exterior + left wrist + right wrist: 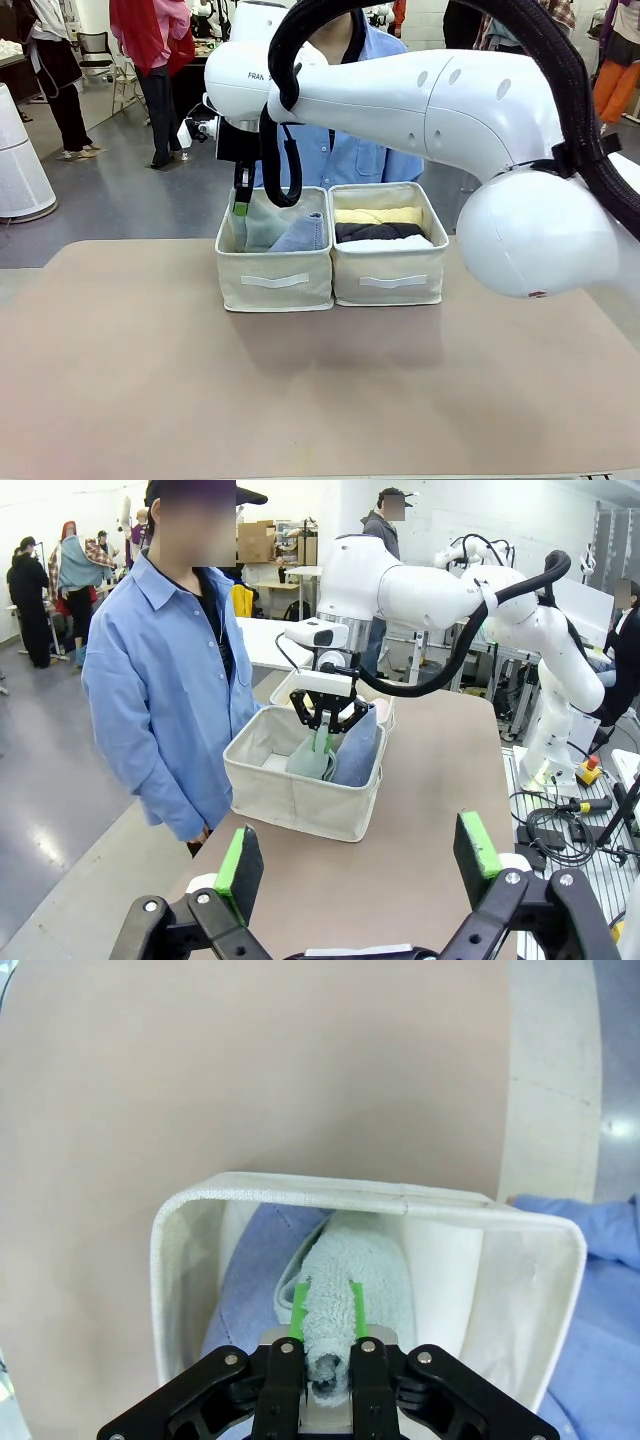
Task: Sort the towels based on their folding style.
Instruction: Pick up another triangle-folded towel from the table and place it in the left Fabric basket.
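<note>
The right claw [328, 1322] reaches into the left cream box [274, 278], clamped on the pale grey-green cone towel [360, 1280] beside the light blue one [303, 234]; its rolled end sticks out between the pads. The left claw [355, 865] hangs wide open above the worktop [300, 390]

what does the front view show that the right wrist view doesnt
Front view alone: the second box holding yellow, dark grey and white rolled towels, plus the right arm reaching across.

Right wrist view alone: the green pads closed on the pale grey-green towel, seen close up from above.

Both: the box with the cone towels, the light blue towel and the right gripper.
</note>
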Controlling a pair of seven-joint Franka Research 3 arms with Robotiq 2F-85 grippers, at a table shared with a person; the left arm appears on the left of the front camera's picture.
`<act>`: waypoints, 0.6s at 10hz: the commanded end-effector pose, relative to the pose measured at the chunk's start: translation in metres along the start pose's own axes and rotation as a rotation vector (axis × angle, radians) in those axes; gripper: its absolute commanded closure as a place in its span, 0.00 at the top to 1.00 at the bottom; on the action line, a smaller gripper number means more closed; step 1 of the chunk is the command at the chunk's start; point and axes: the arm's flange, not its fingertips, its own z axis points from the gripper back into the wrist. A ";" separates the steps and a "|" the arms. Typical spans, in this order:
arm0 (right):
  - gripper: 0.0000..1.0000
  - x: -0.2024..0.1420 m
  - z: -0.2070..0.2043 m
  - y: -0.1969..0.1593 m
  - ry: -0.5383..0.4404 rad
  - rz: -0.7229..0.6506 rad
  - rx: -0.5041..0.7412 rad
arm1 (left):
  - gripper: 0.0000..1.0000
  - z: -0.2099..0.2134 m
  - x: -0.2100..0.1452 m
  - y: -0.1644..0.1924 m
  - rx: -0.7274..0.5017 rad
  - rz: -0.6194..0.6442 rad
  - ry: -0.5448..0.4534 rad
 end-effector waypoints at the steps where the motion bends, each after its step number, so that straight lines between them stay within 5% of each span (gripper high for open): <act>1: 0.15 0.013 0.003 -0.021 0.036 0.018 0.002 | 1.00 0.001 0.001 -0.002 -0.002 -0.005 -0.006; 6: 0.15 0.007 0.003 -0.020 0.098 0.008 0.038 | 1.00 0.001 0.001 -0.002 -0.002 -0.005 -0.006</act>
